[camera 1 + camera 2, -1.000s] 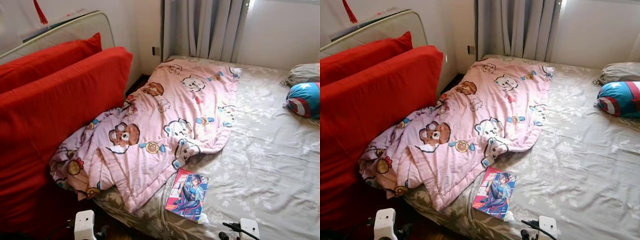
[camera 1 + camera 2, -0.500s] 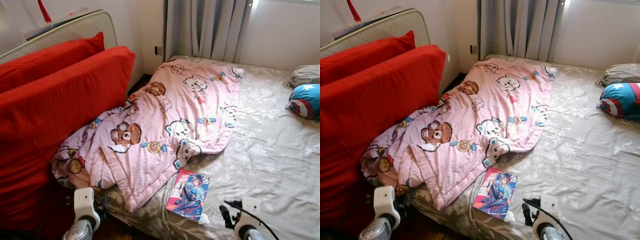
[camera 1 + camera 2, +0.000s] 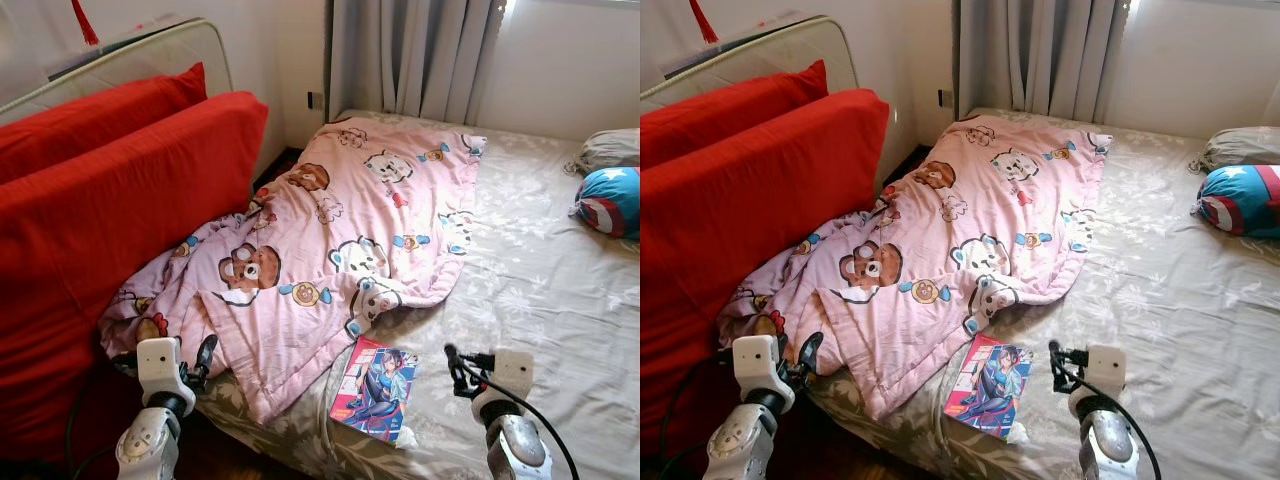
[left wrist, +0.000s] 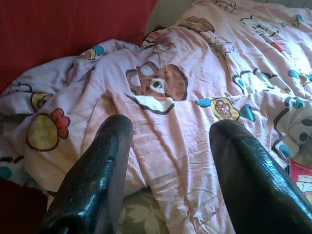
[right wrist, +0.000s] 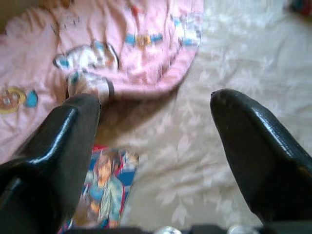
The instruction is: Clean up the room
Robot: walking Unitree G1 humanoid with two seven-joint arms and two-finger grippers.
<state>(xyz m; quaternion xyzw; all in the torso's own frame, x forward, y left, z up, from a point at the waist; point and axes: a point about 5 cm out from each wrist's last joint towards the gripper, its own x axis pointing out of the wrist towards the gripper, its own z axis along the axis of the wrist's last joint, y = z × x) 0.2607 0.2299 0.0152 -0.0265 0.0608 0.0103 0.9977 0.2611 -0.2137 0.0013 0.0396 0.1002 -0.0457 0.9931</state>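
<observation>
A crumpled pink cartoon-print blanket (image 3: 340,230) lies across the left half of the bed and spills over its near corner. A colourful comic book (image 3: 378,388) lies flat on the beige floral sheet (image 3: 540,300) by the bed's front edge, just beyond the blanket's hem. My left gripper (image 3: 165,350) is raised at the blanket's near corner, open and holding nothing; the left wrist view has the blanket (image 4: 170,87) beyond its fingers (image 4: 97,170). My right gripper (image 3: 462,362) hovers just right of the book, open and holding nothing, with the book (image 5: 105,192) under its fingers (image 5: 253,141).
Two big red cushions (image 3: 110,190) lean against a headboard at the left. A blue star-shield cushion (image 3: 610,200) and a grey pillow (image 3: 610,148) lie at the bed's right. Grey curtains (image 3: 410,55) hang behind. Dark floor (image 3: 230,460) shows below the bed corner.
Both arms have risen from the bottom edge into view, the left to the blanket's corner, the right beside the book. The blanket and book have not moved.
</observation>
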